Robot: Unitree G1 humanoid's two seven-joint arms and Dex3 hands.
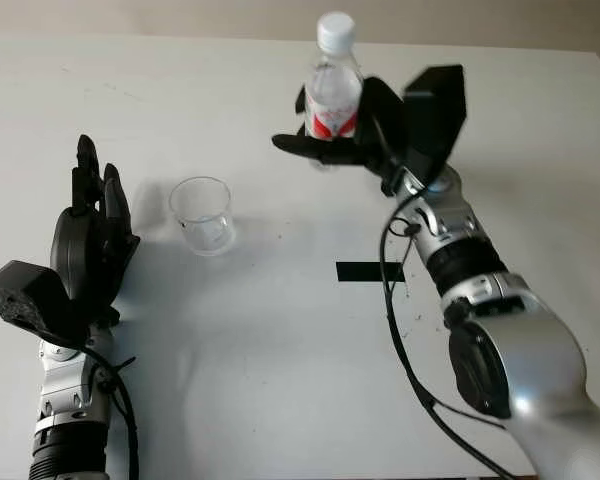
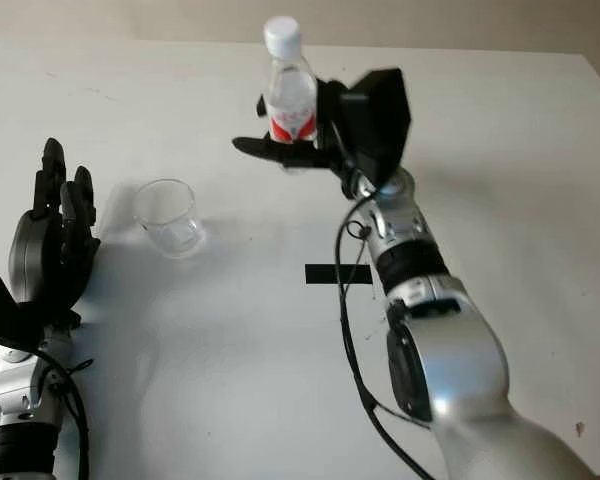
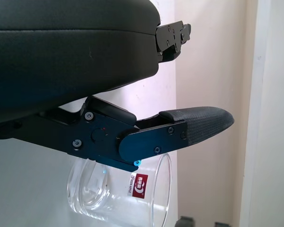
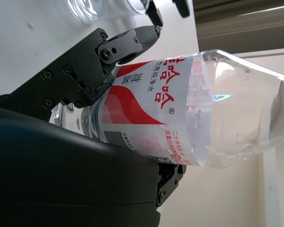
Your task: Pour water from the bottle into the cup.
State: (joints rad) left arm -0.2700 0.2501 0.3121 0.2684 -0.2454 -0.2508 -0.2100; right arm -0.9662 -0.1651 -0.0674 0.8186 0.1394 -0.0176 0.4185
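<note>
A clear water bottle (image 1: pixel 332 92) with a red-and-white label and white cap (image 1: pixel 336 30) is held upright above the back of the table. My right hand (image 1: pixel 352 135) is shut on it around the label (image 4: pixel 149 111), black fingers (image 4: pixel 111 47) wrapping its body. A clear empty cup (image 1: pixel 202 214) stands upright on the table to the left of the bottle, apart from both hands, and is also seen in the left wrist view (image 3: pixel 158 194). My left hand (image 1: pixel 90 235) is open, just left of the cup and holding nothing.
The white table (image 1: pixel 280 380) spreads across the view. A short strip of black tape (image 1: pixel 368 271) lies on it right of the cup, near my right forearm. A black cable (image 1: pixel 395 330) hangs along the right arm.
</note>
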